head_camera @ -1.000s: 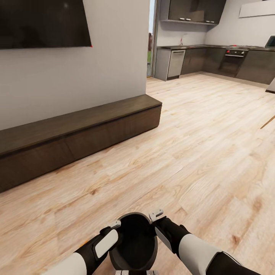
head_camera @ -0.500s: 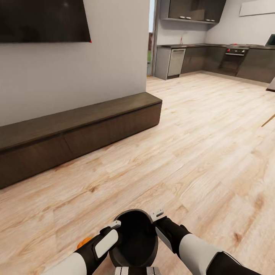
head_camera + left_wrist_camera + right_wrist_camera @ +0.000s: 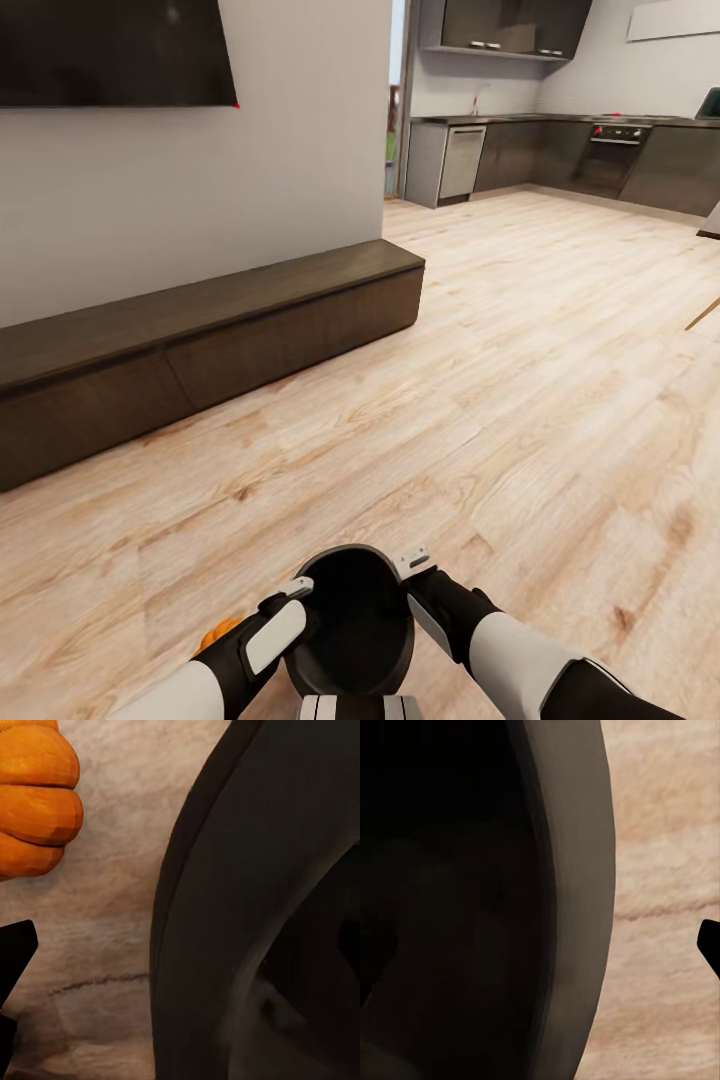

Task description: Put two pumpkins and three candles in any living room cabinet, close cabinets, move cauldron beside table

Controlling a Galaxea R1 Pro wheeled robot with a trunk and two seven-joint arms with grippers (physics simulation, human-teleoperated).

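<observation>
Head view, robot carrying the cauldron (image 3: 355, 620) between both arms, low and near, directly in front of the trunk. The left gripper (image 3: 290, 615) sits against the cauldron's left rim and the right gripper (image 3: 410, 570) against its right rim; each wrist view shows the dark wall of the cauldron (image 3: 262, 907) close before the camera, with one finger outside the rim, so the fingers appear to pinch the rim, though the pinch itself is hidden and cannot be confirmed. Compared with a second ago, the whole scene has slid slightly, indicating motion of the base and camera, and a pumpkin (image 3: 217, 634) has come into sight on the floor (image 3: 450, 420) at the near left, just beside the left forearm. The cabinet (image 3: 200, 350) runs along the left wall with all drawer fronts flush. Judged: the cauldron is in transit; this pumpkin remains to be stowed.
</observation>
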